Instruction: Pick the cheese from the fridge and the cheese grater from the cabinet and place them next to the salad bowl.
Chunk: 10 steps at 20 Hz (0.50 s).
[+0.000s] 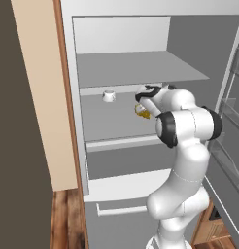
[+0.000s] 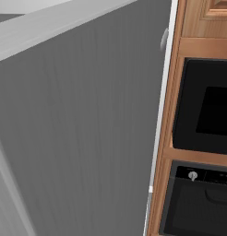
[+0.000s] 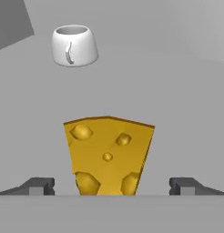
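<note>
Left base view: fridge (image 1: 121, 73) stands open w/ grey shelves filling centre of frame; its door racks run down the right edge. White arm rises from lower right, elbow at centre right, forearm reaching left into the middle shelf. Claw (image 1: 140, 108) sits just right of frame centre, right at the cheese (image 1: 142, 113), a small yellow-orange bit peeking out beside the dark hand. Can't tell from here if fingertips touch it. Small white cup (image 1: 109, 96) on the same shelf, left of claw and a bit higher in frame, apart from the cheese. Bottom drawer w/ a bar handle at lower centre. Tan panel and wood floor at left and lower left.

Right base view: broad grey fridge door surface covers left and centre of frame. Wooden cabinetry runs down the right side, w/ a dark oven (image 2: 198, 203) at lower right and another dark appliance above it at mid right.

Hand view: cheese wedge w/ holes sits at bottom centre, flat on the grey shelf, between the two dark fingertips (image 3: 38, 185) at lower left and lower right. Claw is wide; clear gap btw each tip and the wedge, so nothing gripped. White cup at upper left, well apart from the cheese.
</note>
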Tool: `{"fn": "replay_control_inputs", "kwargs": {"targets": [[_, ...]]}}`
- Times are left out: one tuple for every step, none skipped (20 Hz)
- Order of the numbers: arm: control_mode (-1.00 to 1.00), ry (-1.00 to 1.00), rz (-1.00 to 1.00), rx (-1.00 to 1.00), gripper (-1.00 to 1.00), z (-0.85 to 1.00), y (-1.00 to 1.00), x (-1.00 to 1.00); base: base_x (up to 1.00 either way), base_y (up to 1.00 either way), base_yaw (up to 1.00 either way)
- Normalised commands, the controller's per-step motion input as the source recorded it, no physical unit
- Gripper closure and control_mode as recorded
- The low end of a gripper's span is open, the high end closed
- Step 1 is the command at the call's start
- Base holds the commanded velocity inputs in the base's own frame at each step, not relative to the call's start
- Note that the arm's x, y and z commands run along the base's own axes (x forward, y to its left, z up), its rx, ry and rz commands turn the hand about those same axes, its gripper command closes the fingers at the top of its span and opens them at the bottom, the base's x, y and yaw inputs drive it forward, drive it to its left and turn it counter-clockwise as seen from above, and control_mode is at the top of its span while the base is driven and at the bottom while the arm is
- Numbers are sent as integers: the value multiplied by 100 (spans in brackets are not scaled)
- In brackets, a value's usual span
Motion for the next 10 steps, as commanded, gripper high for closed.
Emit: {"fn": "replay_control_inputs", "kwargs": {"targets": [[-100, -3, -1, 0, -100, -37, 0, 6, 0, 0, 0], [-100, -4, -1, 0, -100, -34, 0, 7, 0, 0, 0], [-100, -3, -1, 0, -100, -31, 0, 9, 0, 0, 0], [-100, -4, -1, 0, -100, -25, 0, 9, 0, 0, 0], [-100, -4, -1, 0, -100, -24, 0, 7, 0, 0, 0], [-100, -3, -1, 0, -100, -19, 0, 1, 0, 0, 0], [-100, 0, -1, 0, -100, -6, 0, 0, 0, 0, 0], [-100, 0, 0, 0, -100, 0, 0, 0, 0, 0, 0], [-100, 0, 0, 0, -100, 0, 0, 0, 0, 0, 0], [-100, 0, 0, 0, -100, 0, 0, 0, 0, 0, 0]]}}
